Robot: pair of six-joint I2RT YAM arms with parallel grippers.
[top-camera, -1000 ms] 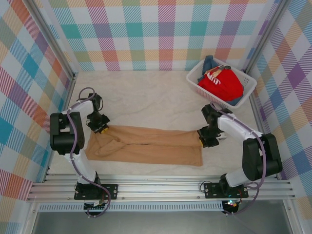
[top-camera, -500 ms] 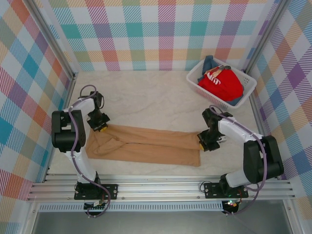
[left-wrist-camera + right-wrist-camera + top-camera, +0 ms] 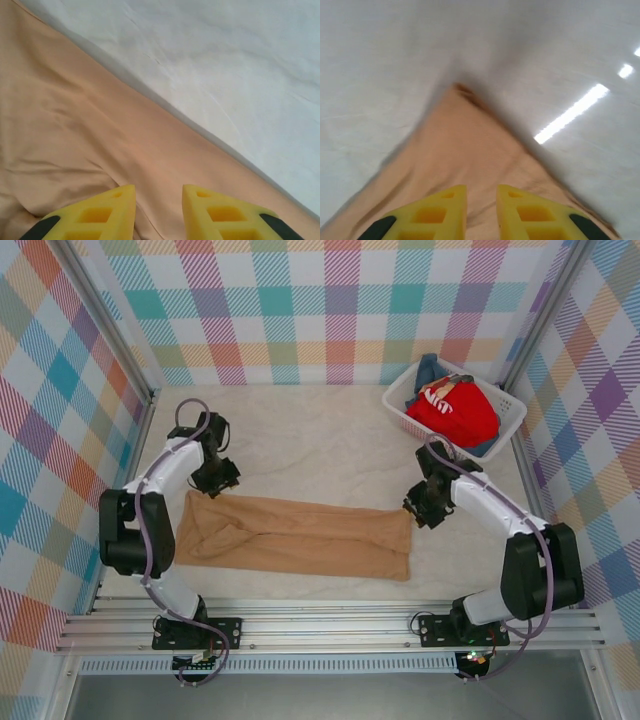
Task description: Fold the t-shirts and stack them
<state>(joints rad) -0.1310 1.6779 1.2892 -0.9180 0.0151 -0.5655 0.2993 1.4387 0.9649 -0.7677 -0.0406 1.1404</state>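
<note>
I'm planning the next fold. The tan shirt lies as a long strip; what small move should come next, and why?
Probably lower the right gripper onto the right end of the tan shirt and pinch it, to fold leftward. The shirt lies as a long band; the left gripper and the right both hover open at its far edge, holding nothing.

Right wrist view is smeared: the tan shirt (image 3: pixel 465 165) shows blurred, its lower part cut off. In the basket (image 3: pixel 403 385), the red shirt (image 3: pixel 455 412) buries most of the blue shirt (image 3: pixel 430 368); the lettering is too small to read.
</note>
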